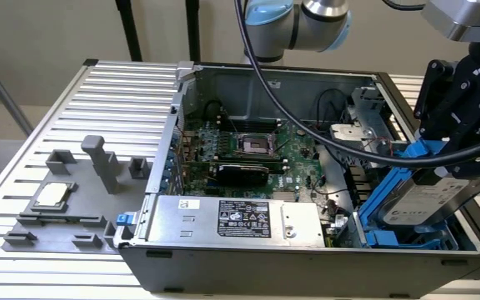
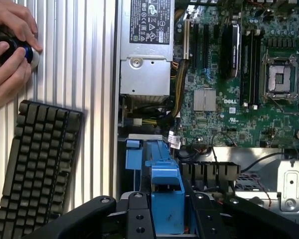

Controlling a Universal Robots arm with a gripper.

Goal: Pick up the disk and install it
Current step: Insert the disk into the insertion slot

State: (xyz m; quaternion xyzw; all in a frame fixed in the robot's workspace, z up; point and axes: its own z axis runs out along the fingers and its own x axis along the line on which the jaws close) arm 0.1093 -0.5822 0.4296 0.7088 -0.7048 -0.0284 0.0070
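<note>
On the exterior view's left, a grey tray [image 1: 57,240] bears a small silver chip [image 1: 50,195]. At centre lies the open computer case [image 1: 307,269]. At the exterior view's right, the gripper [image 1: 450,156] clamps the disk [image 1: 424,203], which is tilted at the blue cage [image 1: 384,238].

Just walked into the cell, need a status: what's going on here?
The robot arm's gripper has its fingers closed on the disk. It holds the disk tilted at the blue cage, in the corner of the open computer case at the exterior view's right. The disk looks partly lowered into the cage and is not yet seated flat. In the wrist view, a person's hands rest on a round black knob beside a keyboard.
</note>
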